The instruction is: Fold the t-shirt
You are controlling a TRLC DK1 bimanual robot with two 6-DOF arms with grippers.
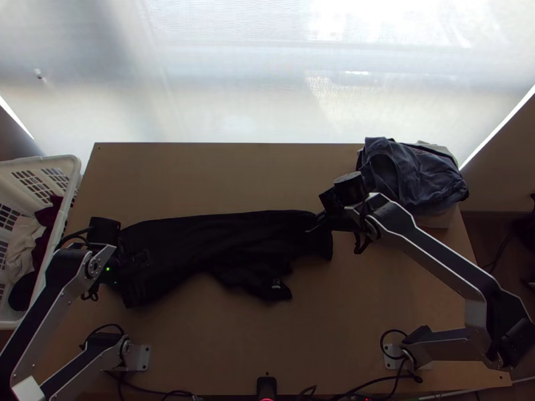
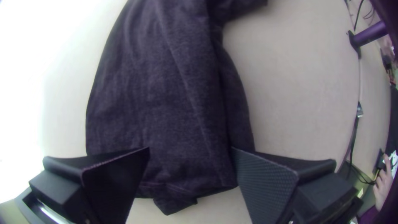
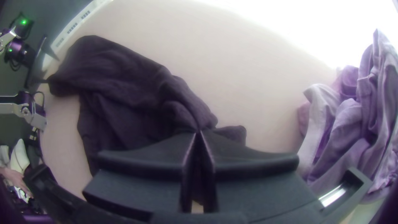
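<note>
The black t-shirt (image 1: 221, 244) lies lengthwise across the middle of the table, doubled over in a long strip, with a small part sticking out toward the near edge. At its left end my left gripper (image 1: 127, 264) is over the cloth; in the left wrist view the left gripper (image 2: 190, 151) stands open above the shirt (image 2: 174, 95). My right gripper (image 1: 322, 222) is at the shirt's right end. The right wrist view has the right gripper (image 3: 199, 132) closed on the shirt (image 3: 124, 99), whose cloth gathers in creases at the fingertips.
A pile of blue-grey clothes (image 1: 414, 174) lies at the table's far right corner. Left of the table stands a white basket (image 1: 70, 167) with clothes inside. Bare tabletop (image 1: 221, 177) stretches beyond the shirt. Cables run along the near edge.
</note>
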